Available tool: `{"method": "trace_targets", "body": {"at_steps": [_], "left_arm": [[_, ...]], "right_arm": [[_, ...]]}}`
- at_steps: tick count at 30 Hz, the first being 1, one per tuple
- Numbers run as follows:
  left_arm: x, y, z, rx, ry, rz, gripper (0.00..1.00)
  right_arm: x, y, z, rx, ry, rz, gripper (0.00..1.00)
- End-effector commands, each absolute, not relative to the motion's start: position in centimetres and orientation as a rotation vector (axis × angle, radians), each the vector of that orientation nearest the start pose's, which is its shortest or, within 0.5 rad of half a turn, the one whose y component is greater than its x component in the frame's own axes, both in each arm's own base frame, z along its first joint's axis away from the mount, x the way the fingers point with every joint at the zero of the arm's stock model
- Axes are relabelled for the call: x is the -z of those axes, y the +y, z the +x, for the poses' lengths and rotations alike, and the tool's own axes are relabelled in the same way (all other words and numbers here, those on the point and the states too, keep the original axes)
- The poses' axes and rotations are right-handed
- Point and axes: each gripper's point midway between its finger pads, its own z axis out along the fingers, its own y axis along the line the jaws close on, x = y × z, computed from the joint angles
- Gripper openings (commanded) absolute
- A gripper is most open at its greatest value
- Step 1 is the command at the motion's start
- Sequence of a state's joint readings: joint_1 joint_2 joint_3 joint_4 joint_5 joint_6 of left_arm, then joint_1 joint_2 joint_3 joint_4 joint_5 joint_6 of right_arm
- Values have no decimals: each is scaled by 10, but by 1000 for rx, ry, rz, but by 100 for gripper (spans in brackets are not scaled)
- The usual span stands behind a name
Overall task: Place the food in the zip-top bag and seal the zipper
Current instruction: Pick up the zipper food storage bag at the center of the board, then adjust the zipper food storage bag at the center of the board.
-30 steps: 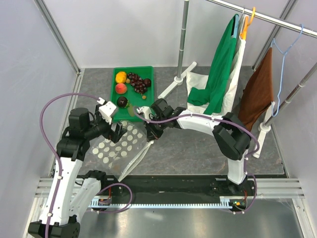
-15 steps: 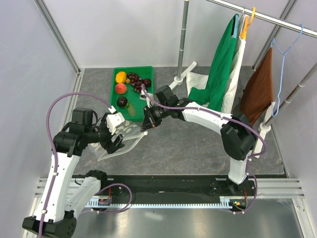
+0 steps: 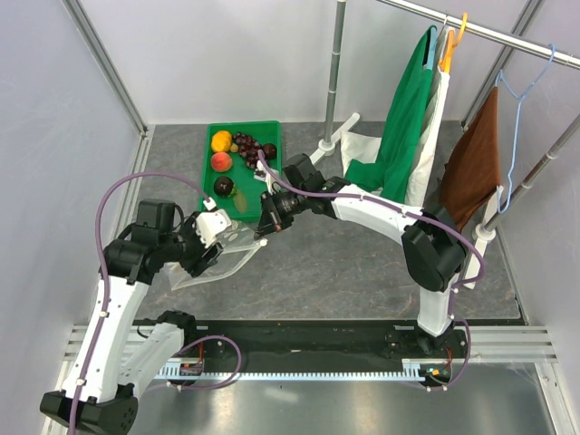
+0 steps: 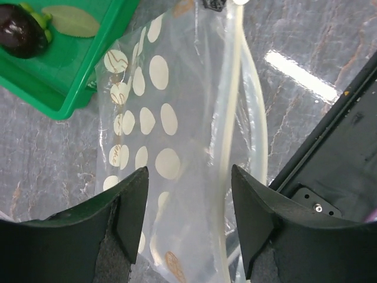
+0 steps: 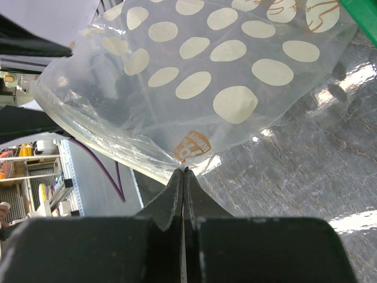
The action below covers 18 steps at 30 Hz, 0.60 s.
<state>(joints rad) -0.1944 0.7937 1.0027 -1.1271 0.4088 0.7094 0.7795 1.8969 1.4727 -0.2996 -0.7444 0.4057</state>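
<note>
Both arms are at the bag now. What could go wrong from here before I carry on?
The right gripper pinches only a thin edge of the zip-top bag, so the floppy film might slip free. The left gripper stands open astride the flat bag, zipper included, so it may clamp the mouth shut rather than open it.

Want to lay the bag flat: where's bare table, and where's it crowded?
Bare table lies between the zip-top bag and the rack foot, nearside of the right arm. A narrow strip runs left of the green tray. Crowded: the tray's near edge, where left gripper and right gripper sit at the bag.
</note>
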Motion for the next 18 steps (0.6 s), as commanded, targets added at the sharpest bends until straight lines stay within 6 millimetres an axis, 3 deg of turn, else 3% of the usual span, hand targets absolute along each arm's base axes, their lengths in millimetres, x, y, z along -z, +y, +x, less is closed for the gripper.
{"method": "trace_targets", "body": {"at_steps": [1,3,6,7,9,10,13,18], "left_arm": [[-195,-71,193,167,2078,1189,61],[-191,-71,190,179,2092,1198,54],[-189,-73,185,220,2150,1157,19],[-188,-72,182,235,2197,1113,2],[-189,-69,179,261,2308,948,2],[-189,-66,177,258,2346,886,2],[-203,-43,185,120,2377,659,2],[-261,4,194,-173,2271,294,2]], "right_arm": [[-184,435,239,-1468,2278,-913,0],[-187,437,239,-1473,2270,-918,0],[-194,442,241,-1473,2253,-914,0],[-197,444,244,-1469,2243,-910,6],[-204,448,248,-1467,2222,-914,28],[-207,448,252,-1461,2208,-912,51],[-220,446,266,-1445,2174,-894,76],[-251,428,293,-1402,2089,-849,81]]}}
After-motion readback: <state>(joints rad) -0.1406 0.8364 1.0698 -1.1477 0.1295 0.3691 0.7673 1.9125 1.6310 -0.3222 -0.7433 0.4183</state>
